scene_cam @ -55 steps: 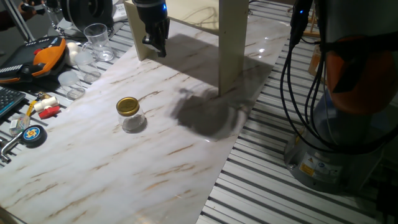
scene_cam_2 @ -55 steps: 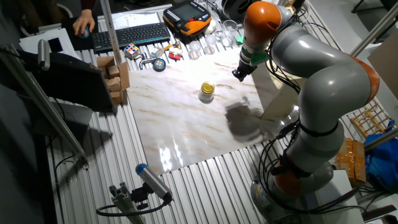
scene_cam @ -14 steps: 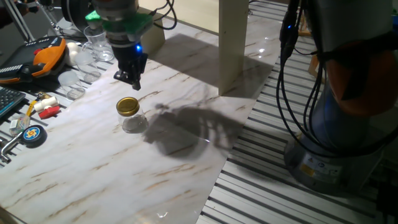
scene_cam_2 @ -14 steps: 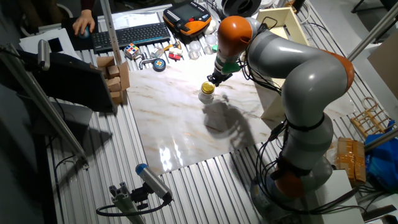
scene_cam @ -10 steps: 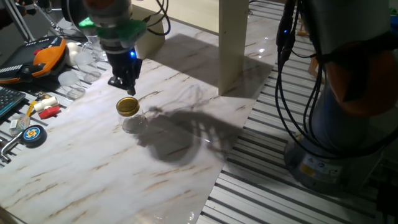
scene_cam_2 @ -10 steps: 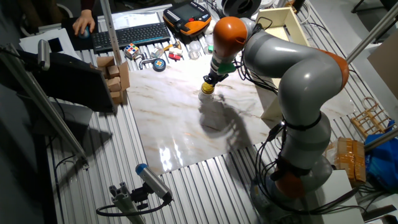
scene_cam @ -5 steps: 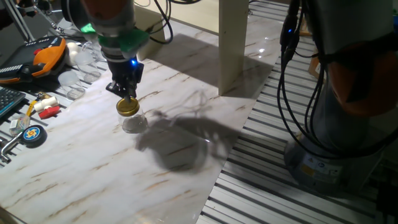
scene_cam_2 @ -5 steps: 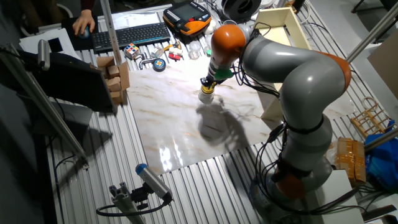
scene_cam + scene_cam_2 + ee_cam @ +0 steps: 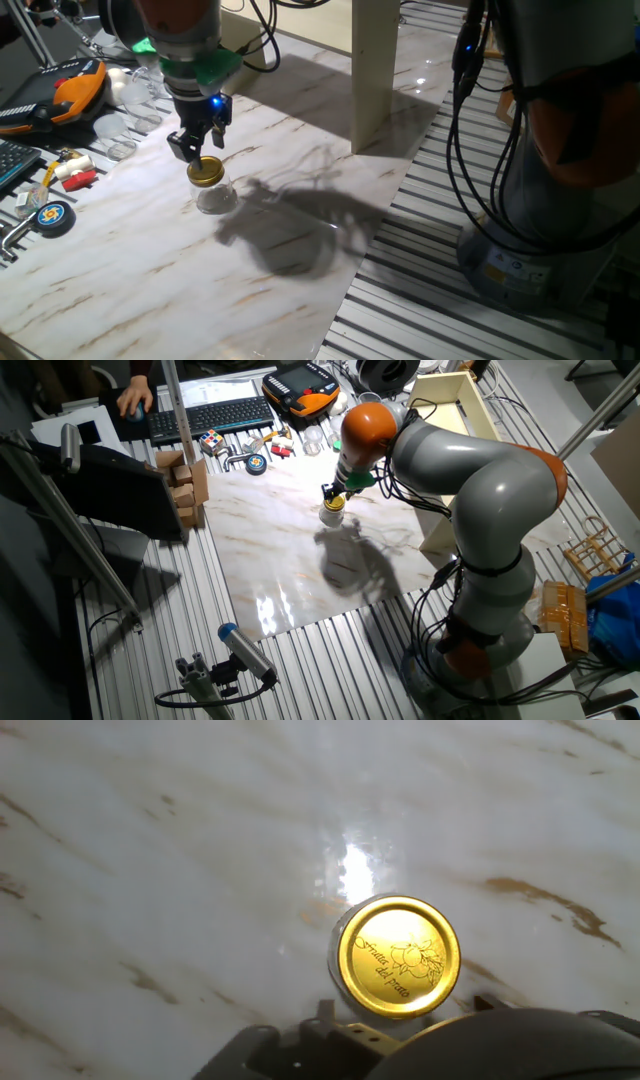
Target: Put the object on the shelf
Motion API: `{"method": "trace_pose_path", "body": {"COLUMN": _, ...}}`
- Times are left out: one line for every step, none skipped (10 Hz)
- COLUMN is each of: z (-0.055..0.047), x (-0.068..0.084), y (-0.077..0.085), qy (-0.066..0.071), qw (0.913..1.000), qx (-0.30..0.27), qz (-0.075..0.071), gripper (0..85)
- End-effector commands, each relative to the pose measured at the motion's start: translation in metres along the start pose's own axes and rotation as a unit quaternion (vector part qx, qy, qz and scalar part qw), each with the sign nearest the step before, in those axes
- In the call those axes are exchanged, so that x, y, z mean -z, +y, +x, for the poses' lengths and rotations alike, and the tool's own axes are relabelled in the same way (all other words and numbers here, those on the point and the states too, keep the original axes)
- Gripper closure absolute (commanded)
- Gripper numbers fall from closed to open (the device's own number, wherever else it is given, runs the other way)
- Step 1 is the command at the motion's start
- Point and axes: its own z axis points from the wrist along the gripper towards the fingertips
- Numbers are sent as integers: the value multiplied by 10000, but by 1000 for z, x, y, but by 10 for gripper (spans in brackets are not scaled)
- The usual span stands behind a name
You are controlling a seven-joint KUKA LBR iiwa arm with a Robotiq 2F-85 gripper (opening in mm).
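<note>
Looking down through the hand view, I have the glass jar [image 9: 398,958] almost straight below the camera, its gold screw lid [image 9: 399,956] facing up with printed lettering and a small fruit drawing on it. The jar stands upright on the white marble-patterned surface [image 9: 150,870], with a bright glare spot just beyond it.

From one fixed view, my hand [image 9: 197,152] sits right above the jar [image 9: 210,185], fingers [image 9: 181,147] spread apart and dropping to either side of the lid [image 9: 207,171]; I read the hand as released, nothing gripped, and I cannot tell whether the fingertips touch the lid. A blue light glows on the wrist below a green collar [image 9: 190,62].

The other fixed view agrees: the hand [image 9: 333,494] is over the jar [image 9: 331,510], near the middle of the surface [image 9: 290,560], with the grey and orange arm [image 9: 470,470] arching over from its base.

The shelf [image 9: 375,60] stands well apart from the jar; in one fixed view I see one cream upright panel of it resting on the surface [image 9: 150,280], the board joined to it, and part of a second upright behind the hand. In the other fixed view its cream top [image 9: 455,400] shows partly behind the arm.

Beyond the surface's edge sit a lidless drinking glass [image 9: 156,62], an orange and black controller [image 9: 65,90], a round tape measure [image 9: 52,217] and a keyboard [image 9: 215,415].
</note>
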Motion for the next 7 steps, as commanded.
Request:
{"method": "trace_pose_path", "body": {"z": -1, "x": -1, "y": -1, "qy": 1, "qw": 10000, "qx": 27, "qz": -7, "gripper": 0}}
{"method": "trace_pose_path", "body": {"z": -3, "x": -3, "y": -3, "qy": -7, "qw": 10000, "qx": 57, "qz": -8, "gripper": 0}}
{"method": "trace_pose_path", "body": {"z": -6, "x": -6, "y": -5, "qy": -30, "qw": 9999, "qx": 112, "qz": -1, "gripper": 0}}
{"method": "trace_pose_path", "body": {"z": -8, "x": -8, "y": -6, "qy": -31, "qw": 9999, "qx": 161, "qz": 22, "gripper": 0}}
{"method": "trace_pose_path", "body": {"z": -10, "x": -10, "y": -7, "qy": -15, "qw": 9998, "qx": 195, "qz": -8, "gripper": 0}}
{"method": "trace_pose_path", "body": {"z": -10, "x": -11, "y": -6, "qy": 1, "qw": 9997, "qx": 224, "qz": -23, "gripper": 0}}
{"method": "trace_pose_path", "body": {"z": -11, "x": -13, "y": -5, "qy": 31, "qw": 9996, "qx": 287, "qz": -7, "gripper": 0}}
